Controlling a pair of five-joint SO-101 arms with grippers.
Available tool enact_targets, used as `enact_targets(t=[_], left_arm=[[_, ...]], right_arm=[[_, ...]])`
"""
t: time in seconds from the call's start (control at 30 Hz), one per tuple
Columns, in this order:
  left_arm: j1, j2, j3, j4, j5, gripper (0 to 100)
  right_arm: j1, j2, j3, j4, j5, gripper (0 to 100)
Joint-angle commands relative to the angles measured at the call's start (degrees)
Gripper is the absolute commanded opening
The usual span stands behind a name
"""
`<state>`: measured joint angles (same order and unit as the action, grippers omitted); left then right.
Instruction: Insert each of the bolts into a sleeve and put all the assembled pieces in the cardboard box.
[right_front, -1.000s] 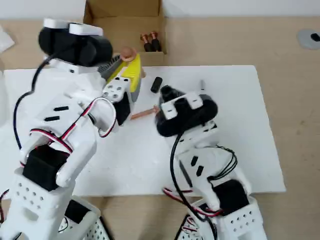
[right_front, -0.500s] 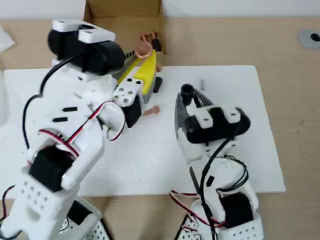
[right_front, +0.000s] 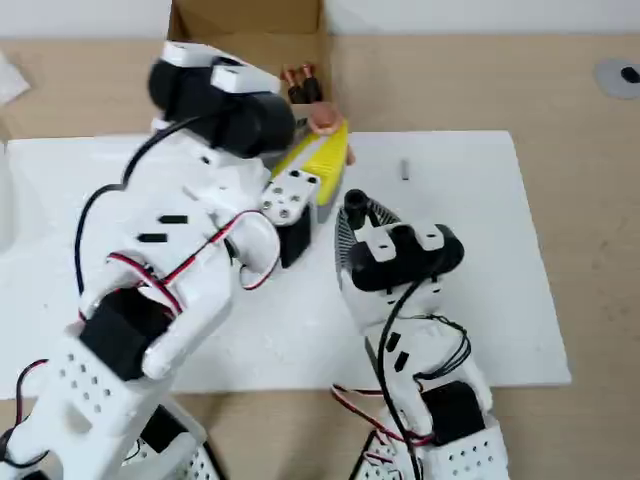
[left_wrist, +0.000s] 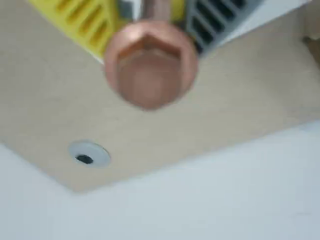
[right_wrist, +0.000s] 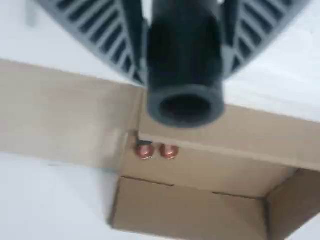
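My left gripper (right_front: 326, 133), with one yellow finger (left_wrist: 85, 20) and one grey, is shut on a copper bolt (right_front: 324, 119) just right of the cardboard box's near corner. The bolt's hex head (left_wrist: 150, 62) points toward the wrist camera. Just in front of it, above the white mat, my right gripper (right_front: 354, 212) is shut on a black sleeve (right_front: 353, 201). The sleeve's open bore (right_wrist: 185, 107) faces the cardboard box (right_wrist: 200, 210). Two assembled pieces (right_front: 301, 83) lie in the box (right_front: 250, 45) at its right wall; their copper heads (right_wrist: 156, 151) show side by side.
A white mat (right_front: 470, 260) covers the middle of the wooden table. A small grey pin (right_front: 405, 170) lies on the mat to the right of the grippers. A grey disc (right_front: 618, 75) sits at the table's far right; the disc (left_wrist: 87, 152) also appears beyond the bolt.
My left arm has carried the bolt to the right, past the box's corner. My right arm swung the sleeve right, then back left toward the bolt. The left arm now covers the mat's loose bolt and sleeve.
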<state>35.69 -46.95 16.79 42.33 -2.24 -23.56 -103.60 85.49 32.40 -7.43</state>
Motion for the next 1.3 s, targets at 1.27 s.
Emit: enact_targets(t=[1.27], left_arm=[[2.8,0.3,-4.6,10.2,-7.8,1]], right_arm=[[-3.2,-5.8,1.0,-8.8,7.6,0.9]])
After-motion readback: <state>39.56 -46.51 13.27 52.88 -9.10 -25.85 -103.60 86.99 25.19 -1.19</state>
